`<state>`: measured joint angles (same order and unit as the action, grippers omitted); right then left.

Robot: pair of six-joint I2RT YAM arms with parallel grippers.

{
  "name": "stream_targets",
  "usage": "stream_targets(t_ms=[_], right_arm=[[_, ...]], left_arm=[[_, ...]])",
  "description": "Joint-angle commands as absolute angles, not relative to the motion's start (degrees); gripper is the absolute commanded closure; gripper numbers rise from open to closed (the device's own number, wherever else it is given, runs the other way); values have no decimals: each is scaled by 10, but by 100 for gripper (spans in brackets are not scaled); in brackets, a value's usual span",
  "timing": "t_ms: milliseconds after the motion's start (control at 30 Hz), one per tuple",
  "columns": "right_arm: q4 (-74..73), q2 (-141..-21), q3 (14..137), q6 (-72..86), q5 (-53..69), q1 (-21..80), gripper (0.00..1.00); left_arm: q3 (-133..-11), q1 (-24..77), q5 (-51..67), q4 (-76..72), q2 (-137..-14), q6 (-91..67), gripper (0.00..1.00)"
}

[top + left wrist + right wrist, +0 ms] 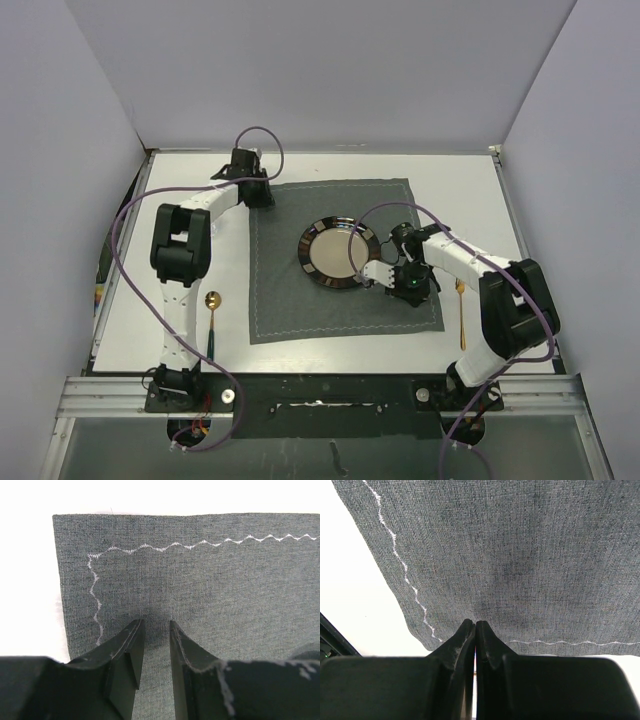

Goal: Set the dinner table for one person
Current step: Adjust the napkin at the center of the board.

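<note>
Placemat (300, 310) and plate (309, 258) lie on the counter (465, 200); left tool (155, 626), slightly apart, hangs over a far corner. Right tool (475, 625), tips together, hangs over the near edge.

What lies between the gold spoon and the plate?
Top view: only a bare strip of the dinner table and the left part of the grey placemat separate the gold spoon from the plate.

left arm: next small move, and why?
Probably lower the left gripper and close it on the far-left corner of the placemat. Its jaws stand slightly apart at that corner with nothing between them, and the mat's near edge runs skew to the near edge of the dinner table. The plate sits on the mat, so any tug should be gentle.
</note>
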<state>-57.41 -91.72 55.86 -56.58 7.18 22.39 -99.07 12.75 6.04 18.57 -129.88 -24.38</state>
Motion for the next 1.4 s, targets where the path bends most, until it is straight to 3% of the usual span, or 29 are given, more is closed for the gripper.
stream_targets(t_ms=[0,700,1367], right_arm=[[-565,-924,579,-559,88,217,100],[-546,-975,587,-526,122,234,100],[-552,-976,592,-512,120,251,100]], left_arm=[[-1024,124,50,170,-1331,-236,75],[-1140,100,62,241,-1414,-236,75],[-1109,100,84,218,-1407,-239,76]])
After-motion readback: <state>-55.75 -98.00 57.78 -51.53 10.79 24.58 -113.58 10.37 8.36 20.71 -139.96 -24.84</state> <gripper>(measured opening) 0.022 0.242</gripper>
